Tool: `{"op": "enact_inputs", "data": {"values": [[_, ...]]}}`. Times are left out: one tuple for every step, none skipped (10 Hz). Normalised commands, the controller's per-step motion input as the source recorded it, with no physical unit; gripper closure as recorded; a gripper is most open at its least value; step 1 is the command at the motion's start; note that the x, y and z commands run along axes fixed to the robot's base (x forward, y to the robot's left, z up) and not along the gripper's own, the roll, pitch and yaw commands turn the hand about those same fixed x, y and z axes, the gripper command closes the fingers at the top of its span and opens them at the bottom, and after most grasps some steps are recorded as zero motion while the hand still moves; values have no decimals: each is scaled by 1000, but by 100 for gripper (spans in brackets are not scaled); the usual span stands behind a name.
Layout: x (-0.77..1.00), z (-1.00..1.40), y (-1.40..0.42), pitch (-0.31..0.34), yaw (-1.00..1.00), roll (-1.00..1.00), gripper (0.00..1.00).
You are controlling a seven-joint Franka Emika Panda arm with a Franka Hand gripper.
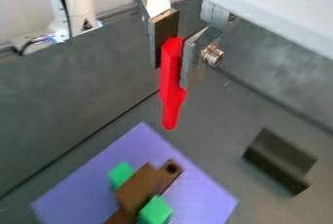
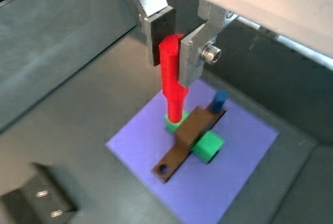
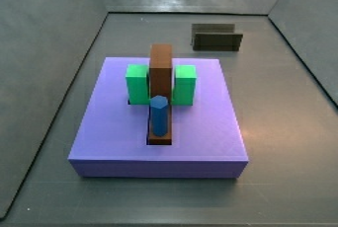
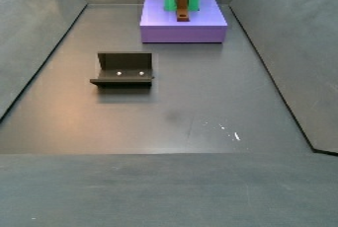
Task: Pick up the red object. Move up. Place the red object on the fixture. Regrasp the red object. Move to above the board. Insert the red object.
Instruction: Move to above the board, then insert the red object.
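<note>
End effector (image 2: 174, 45) clamps the red object (image 2: 170, 82) by its upper end, peg hanging upright, high above the board (image 2: 247, 160) in both wrist views. Neither side view shows the arm. Fixture (image 4: 123, 70) stands empty, well apart from the board. Judged: pickup and regrasp steps look done, hover reached; insertion left, descent not yet begun.

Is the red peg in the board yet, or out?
Out. In both wrist views the gripper holds the red peg upright, hanging above the board.
</note>
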Motion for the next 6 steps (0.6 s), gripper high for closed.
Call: {"op": "enact_inputs", "data": {"values": [[-51,-7,28,13,-4,-386,100],[0,-520,57,-80,0,-94,100],[51,-866,329,-136,0,-44,100],[86,-840,611,-139,77,-54,100],[86,-843,649,-137,94,-40,100],[34,-891,494,-119,6,-43,100]]}}
